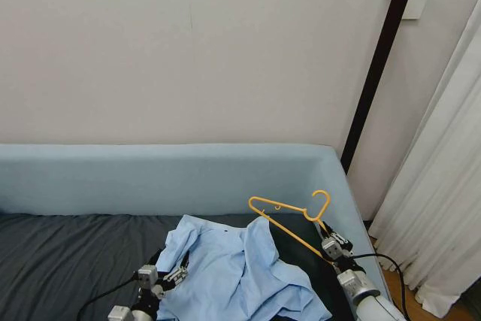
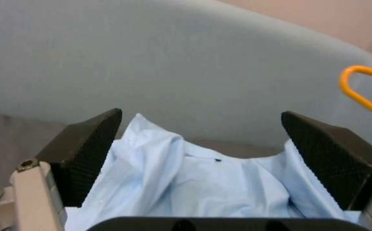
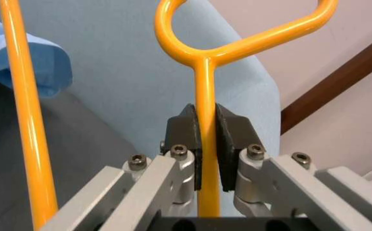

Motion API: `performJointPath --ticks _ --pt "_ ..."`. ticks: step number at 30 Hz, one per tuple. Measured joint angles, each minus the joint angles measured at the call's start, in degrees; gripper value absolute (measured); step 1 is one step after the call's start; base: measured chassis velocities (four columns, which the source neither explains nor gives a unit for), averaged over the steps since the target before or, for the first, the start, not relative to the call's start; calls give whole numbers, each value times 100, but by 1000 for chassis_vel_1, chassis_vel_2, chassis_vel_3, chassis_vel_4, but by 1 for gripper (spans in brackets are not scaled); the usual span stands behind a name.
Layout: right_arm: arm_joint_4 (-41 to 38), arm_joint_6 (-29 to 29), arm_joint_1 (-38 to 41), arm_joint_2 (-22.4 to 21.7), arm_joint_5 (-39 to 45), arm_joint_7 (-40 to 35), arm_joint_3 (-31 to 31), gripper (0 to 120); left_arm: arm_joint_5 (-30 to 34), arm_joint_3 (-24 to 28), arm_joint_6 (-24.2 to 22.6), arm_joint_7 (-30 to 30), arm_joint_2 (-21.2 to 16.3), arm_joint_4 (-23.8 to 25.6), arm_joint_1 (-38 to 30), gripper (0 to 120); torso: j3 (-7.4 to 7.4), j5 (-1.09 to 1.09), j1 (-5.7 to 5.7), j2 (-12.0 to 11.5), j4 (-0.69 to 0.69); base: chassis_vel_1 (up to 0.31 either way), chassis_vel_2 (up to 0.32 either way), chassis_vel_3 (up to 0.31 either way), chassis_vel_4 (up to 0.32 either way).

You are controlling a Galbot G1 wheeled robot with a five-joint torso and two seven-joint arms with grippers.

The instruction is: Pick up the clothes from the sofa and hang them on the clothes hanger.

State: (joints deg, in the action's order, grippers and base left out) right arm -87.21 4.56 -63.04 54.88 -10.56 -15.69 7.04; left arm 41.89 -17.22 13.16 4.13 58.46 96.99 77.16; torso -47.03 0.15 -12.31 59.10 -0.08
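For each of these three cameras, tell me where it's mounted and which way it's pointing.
Head view: on the robot's head, looking forward and down at the blue sofa and wall; left claw and right claw show near the bottom edge.
Left wrist view: on the left wrist, looking out between the open claw's fingers at the light blue shirt and sofa back.
Right wrist view: on the right wrist, looking along its claw, shut on the orange hanger.
Shared: shirt and hanger appear in all three.

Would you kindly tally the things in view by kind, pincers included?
Shirt, light blue: 1
Hanger, orange: 1
Sofa: 1
Pincers: 2 (left pincer open at the shirt, right pincer shut on the hanger)
Total: 5
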Motion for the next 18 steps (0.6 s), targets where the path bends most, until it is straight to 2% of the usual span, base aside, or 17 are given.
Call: performJointPath --ticks 8,11,13,17,18 --pt "-77 31 -142 -55 -40 4 111 6 787 201 -573 50 -502 -418 -711 99 0 0 0 0 1 0 0 0 0" --pt "-167 31 -246 -80 -50 3 207 6 1152 364 -877 -127 -795 -822 -1330 100 0 0 0 0 0 0 0 0 0" --pt "-194 32 -277 -86 -50 3 231 6 1207 420 -944 -186 -855 -931 -1492 100 0 0 0 0 1 0 0 0 0" --pt "-368 45 -473 -109 -51 3 366 6 1420 1091 -1151 -556 -1025 -1744 -2479 100 -1 1 0 0 0 0 0 0 0" --pt "-368 45 -473 -109 -51 3 366 6 1420 1091 -1151 -556 -1025 -1744 -2479 100 -1 1 0 0 0 0 0 0 0"
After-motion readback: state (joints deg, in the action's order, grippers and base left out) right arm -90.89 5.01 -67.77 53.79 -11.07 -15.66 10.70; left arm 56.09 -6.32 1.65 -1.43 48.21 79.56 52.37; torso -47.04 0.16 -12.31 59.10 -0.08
